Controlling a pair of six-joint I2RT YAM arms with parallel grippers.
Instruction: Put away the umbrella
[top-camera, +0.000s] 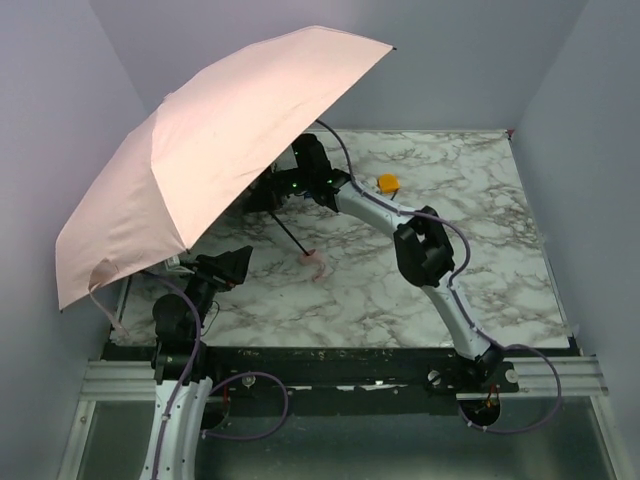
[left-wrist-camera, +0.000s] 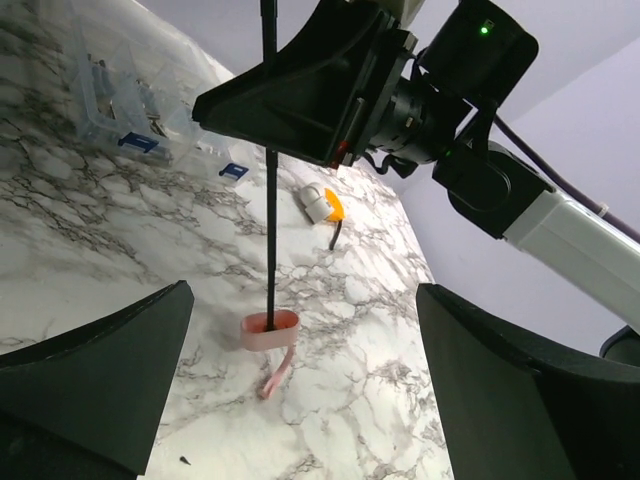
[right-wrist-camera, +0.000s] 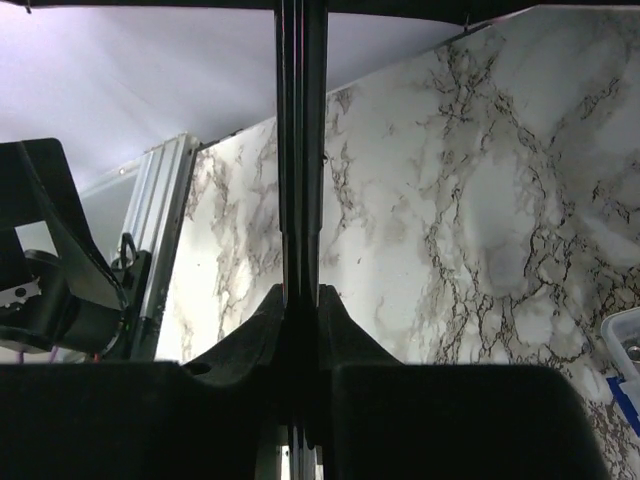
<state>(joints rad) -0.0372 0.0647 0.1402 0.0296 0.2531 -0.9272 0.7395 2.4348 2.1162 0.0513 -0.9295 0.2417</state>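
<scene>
One black shaft (left-wrist-camera: 271, 240) of opened umbrella (top-camera: 210, 150) clamped by right gripper (right-wrist-camera: 301, 310); pink handle (left-wrist-camera: 270, 328) rested on table (top-camera: 450, 260); left gripper (left-wrist-camera: 305, 345) held wide open, empty, near handle.

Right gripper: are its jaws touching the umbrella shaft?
Touching. In the right wrist view the right gripper has its jaws pressed against both sides of the black umbrella shaft, with no gap visible on either side.
</scene>
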